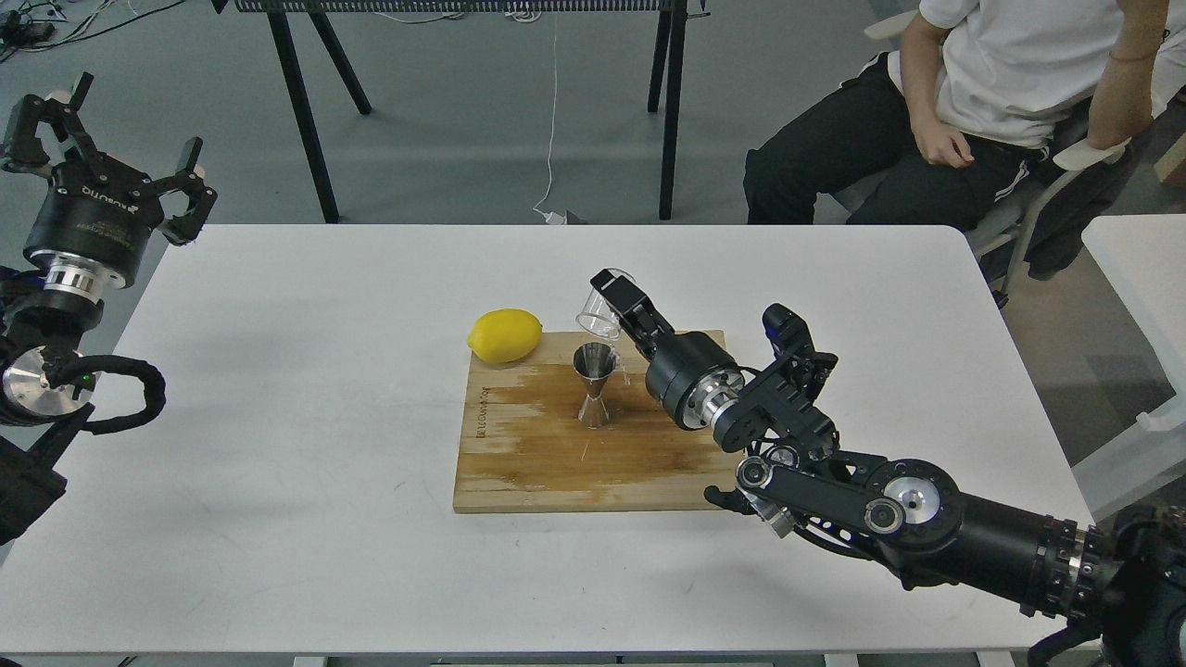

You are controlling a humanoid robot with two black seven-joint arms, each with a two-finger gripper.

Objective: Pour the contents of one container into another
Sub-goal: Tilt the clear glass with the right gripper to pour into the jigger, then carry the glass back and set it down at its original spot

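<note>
Tipping the glass cup (599, 315) over the steel jigger (595, 384).
Right gripper (613, 298) clamped on the cup, mouth tilted down just above the jigger standing on the wooden board (537, 463), near a lemon (504, 335). Left gripper (120, 139) raised off to the side, fingers spread wide.
</note>
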